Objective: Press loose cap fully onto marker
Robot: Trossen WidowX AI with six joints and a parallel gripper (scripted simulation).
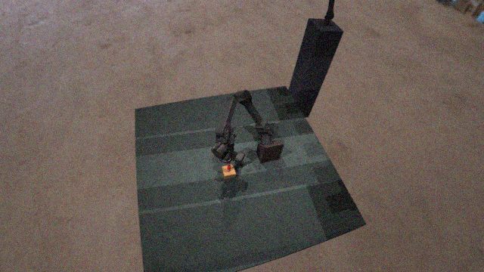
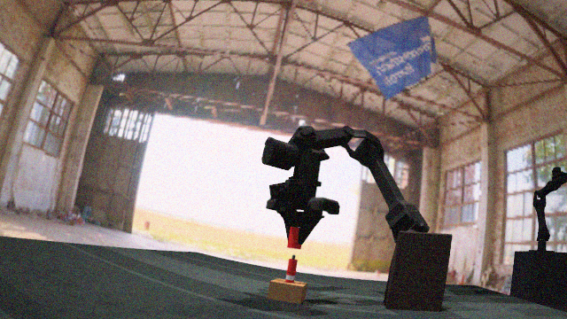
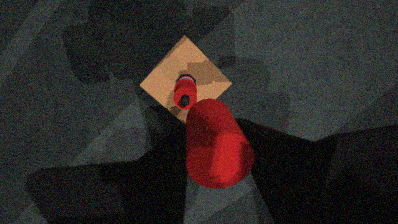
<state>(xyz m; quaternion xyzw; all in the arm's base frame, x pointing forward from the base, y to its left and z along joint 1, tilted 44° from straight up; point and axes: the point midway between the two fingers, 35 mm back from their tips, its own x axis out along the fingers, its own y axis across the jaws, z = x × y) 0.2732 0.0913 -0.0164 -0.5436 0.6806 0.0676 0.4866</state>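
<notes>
Gripper [image 2: 298,238] points straight down, fingers pinching the red cap [image 2: 293,237]; cap hangs in the air, clear of everything below. Cap is a short red cylinder, rounded closed end toward the wrist camera, glossy, lit brighter on one side [image 3: 217,145].

Marker [image 2: 291,268] stands upright in the holder block [image 2: 287,291], directly under the cap with a visible gap between them in the exterior view. Marker body red with a pale band low down and a small dark tip on top. In the wrist view the marker [image 3: 185,93] is seen end-on, red ring with dark centre, just beyond the cap's far edge, so cap is near but slightly off the marker's axis.

Holder block is a small tan square, sitting on the dark green table [image 1: 265,211] in front of the arm's dark base box [image 2: 416,270]. In top view, marker is a red dot [image 1: 228,167] on the block [image 1: 229,172].
</notes>
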